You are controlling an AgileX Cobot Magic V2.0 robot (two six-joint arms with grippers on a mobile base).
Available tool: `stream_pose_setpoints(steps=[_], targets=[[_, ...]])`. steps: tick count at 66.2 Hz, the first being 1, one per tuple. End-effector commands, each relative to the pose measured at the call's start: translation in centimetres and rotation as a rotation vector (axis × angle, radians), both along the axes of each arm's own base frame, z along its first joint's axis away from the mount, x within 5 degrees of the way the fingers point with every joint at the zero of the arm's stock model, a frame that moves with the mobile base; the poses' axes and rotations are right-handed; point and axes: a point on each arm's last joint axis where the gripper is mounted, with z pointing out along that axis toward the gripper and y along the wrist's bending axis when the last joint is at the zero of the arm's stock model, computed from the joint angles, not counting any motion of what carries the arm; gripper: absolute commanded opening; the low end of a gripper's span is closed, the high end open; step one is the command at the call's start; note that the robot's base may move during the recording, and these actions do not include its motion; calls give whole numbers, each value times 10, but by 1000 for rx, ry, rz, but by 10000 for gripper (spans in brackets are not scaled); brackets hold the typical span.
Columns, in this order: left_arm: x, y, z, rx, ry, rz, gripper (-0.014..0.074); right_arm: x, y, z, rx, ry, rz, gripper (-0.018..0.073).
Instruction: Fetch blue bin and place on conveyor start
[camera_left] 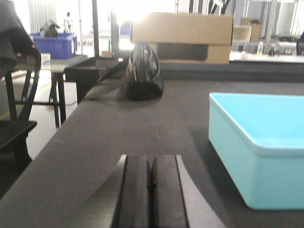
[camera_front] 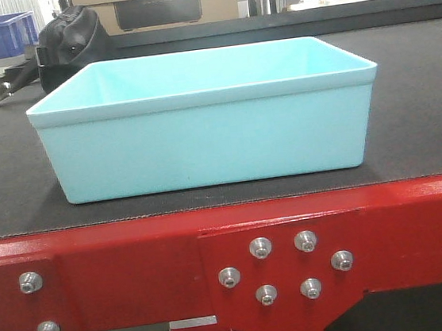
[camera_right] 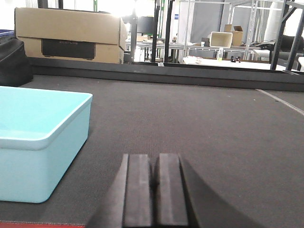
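Nearest, my left gripper [camera_left: 151, 190] and right gripper [camera_right: 156, 190] both have their pads pressed together, holding nothing, either side of the blue bin [camera_front: 208, 119]. That bin sits upright on the conveyor start [camera_front: 422, 110], just behind its red frame [camera_front: 136, 263]. Beyond the bin lies a black bag [camera_front: 67, 43], then a cardboard box [camera_right: 66, 35].

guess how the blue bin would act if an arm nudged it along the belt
The blue bin looks empty, so probably light. Its low, wide shape makes tipping unlikely. The smooth plastic should slide, though the textured conveyor belt may grip it somewhat.
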Motion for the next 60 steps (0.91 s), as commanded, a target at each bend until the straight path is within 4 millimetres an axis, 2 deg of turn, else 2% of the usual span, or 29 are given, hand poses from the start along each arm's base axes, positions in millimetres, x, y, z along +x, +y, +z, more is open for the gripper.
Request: stream_pose_setpoints(steps=[1,60], targets=[[-1,0,7,-4,-70,7,-100,0,0,2,-4,-18,-4,-161],[-1,0,4,4,-42,6,-100,0,0,2,-4,-18,-4,-161]])
